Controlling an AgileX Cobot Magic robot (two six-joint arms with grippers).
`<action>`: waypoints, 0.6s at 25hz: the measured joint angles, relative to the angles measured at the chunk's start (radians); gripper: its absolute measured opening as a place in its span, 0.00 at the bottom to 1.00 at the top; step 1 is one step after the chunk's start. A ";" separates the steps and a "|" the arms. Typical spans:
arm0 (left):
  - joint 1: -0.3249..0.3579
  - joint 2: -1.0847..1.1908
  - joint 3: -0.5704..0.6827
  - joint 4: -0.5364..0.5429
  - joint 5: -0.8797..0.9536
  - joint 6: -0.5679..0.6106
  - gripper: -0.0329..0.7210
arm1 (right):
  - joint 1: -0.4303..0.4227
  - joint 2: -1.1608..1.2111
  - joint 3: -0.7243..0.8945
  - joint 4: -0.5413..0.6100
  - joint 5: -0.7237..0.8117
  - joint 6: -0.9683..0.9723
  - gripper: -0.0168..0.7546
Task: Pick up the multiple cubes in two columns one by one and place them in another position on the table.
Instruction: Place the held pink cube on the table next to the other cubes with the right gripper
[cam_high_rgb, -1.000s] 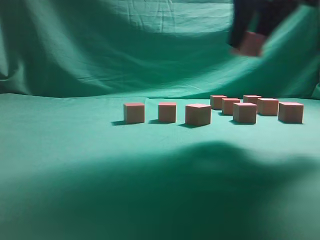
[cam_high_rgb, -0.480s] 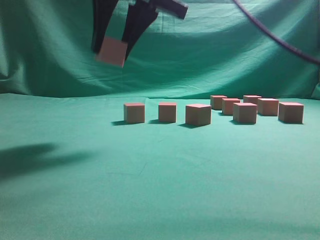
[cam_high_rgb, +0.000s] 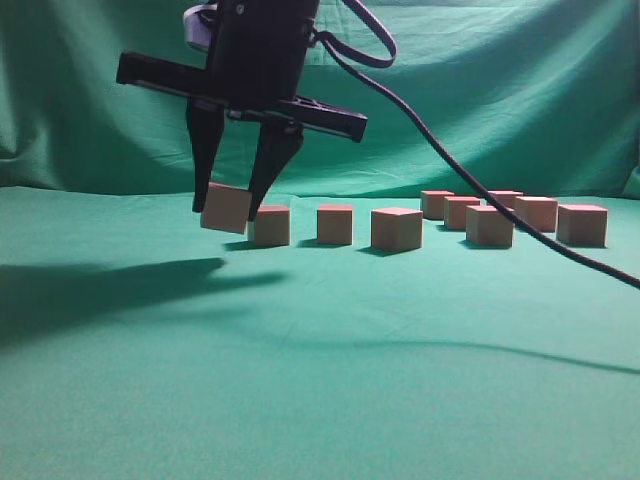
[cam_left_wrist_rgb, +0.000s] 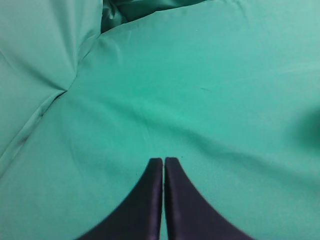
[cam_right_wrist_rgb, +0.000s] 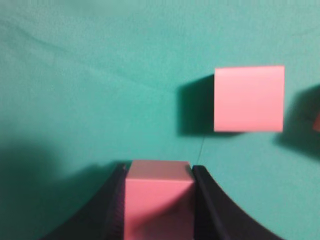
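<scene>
My right gripper hangs at the left of the exterior view, shut on one pink cube that is tilted and just above the table. The held cube is beside the leftmost cube of a row with two more cubes. Several other cubes stand in two columns at the right. In the right wrist view the held cube fills the jaws of the gripper, and a table cube lies ahead to the right. My left gripper is shut and empty over bare cloth.
A creased green drape rises behind the table. The right arm's black cable slants down across the right cubes. The arm's shadow falls on the cloth at the left. A cloth fold shows in the left wrist view.
The right gripper carried its cube from the upper right across to the left, then came down to just above the table at the row's left end. The resting cubes have not moved.
</scene>
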 joint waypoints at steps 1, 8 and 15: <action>0.000 0.000 0.000 0.000 0.000 0.000 0.04 | 0.000 0.002 0.000 -0.002 -0.009 0.010 0.35; 0.000 0.000 0.000 0.000 0.000 0.000 0.04 | 0.000 0.021 -0.002 -0.034 -0.038 0.036 0.35; 0.000 0.000 0.000 0.000 0.000 0.000 0.04 | 0.000 0.044 -0.002 -0.051 -0.043 0.040 0.35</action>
